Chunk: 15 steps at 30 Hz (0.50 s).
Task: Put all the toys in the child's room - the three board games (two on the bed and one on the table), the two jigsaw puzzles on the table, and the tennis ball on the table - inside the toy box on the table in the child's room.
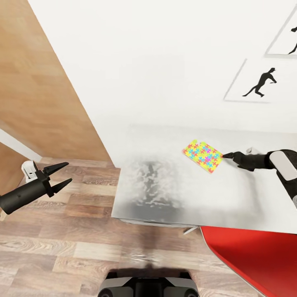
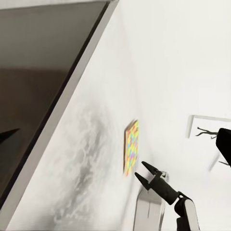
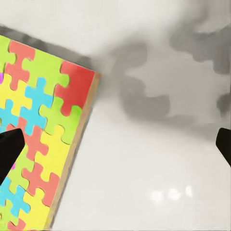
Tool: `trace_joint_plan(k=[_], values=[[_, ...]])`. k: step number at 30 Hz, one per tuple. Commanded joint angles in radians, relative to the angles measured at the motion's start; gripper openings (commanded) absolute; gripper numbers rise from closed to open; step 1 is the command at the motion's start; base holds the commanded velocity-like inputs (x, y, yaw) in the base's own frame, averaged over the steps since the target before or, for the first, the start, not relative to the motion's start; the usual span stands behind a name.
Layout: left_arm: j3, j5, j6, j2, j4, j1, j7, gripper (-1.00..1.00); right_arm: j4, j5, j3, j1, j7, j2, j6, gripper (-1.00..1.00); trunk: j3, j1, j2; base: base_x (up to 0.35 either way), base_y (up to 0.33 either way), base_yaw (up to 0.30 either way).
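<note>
Since the jigsaw puzzle (image 1: 203, 155) lies flat on the white table (image 1: 165, 198), toward its far side near the wall (image 1: 144, 62), the right gripper (image 1: 225, 156) comes in low with its tips just beside the near edge, jaws wide in the right wrist view, nothing held; probably lining up for an edge pinch. Puzzle: thin, rectangular, multicoloured interlocking pieces, tan side edge (image 3: 72, 159). Left gripper (image 1: 62, 175) hangs off the table over the wood floor (image 1: 62, 247), fingers spread, empty, likely parked out of the way. Red object (image 1: 255, 255) beside the table's near corner.
</note>
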Motion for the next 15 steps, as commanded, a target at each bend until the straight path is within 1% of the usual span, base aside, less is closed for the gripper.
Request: trace_joint_plan(k=[1, 3, 6, 11, 15], values=[[0.001, 0.011, 0.003, 0.0, -0.001, -0.001, 0.01, 1.0, 0.0, -0.005, 0.004, 0.002, 0.005, 0.001, 0.001, 1.0, -0.001, 0.001, -0.002, 0.206, 0.0, -0.002], [0.001, 0.011, 0.003, 0.0, -0.001, 0.0, 0.01, 1.0, 0.001, -0.004, 0.004, 0.005, 0.016, 0.003, 0.0, 1.0, -0.001, 0.001, -0.002, 0.183, 0.0, -0.002], [0.001, 0.011, 0.003, 0.0, -0.001, -0.001, 0.01, 1.0, 0.002, 0.001, 0.004, 0.01, 0.054, 0.006, -0.003, 1.0, -0.001, 0.001, -0.002, 0.119, 0.0, -0.001], [0.001, 0.011, 0.003, -0.001, -0.001, -0.001, 0.01, 1.0, 0.003, 0.005, 0.003, 0.014, 0.088, 0.008, -0.006, 1.0, -0.001, 0.001, -0.002, 0.059, 0.0, -0.001], [0.001, 0.011, 0.003, -0.001, -0.001, -0.001, 0.01, 1.0, 0.004, 0.007, 0.004, 0.015, 0.1, 0.009, -0.007, 1.0, -0.001, 0.001, -0.002, 0.025, 0.0, 0.0]])
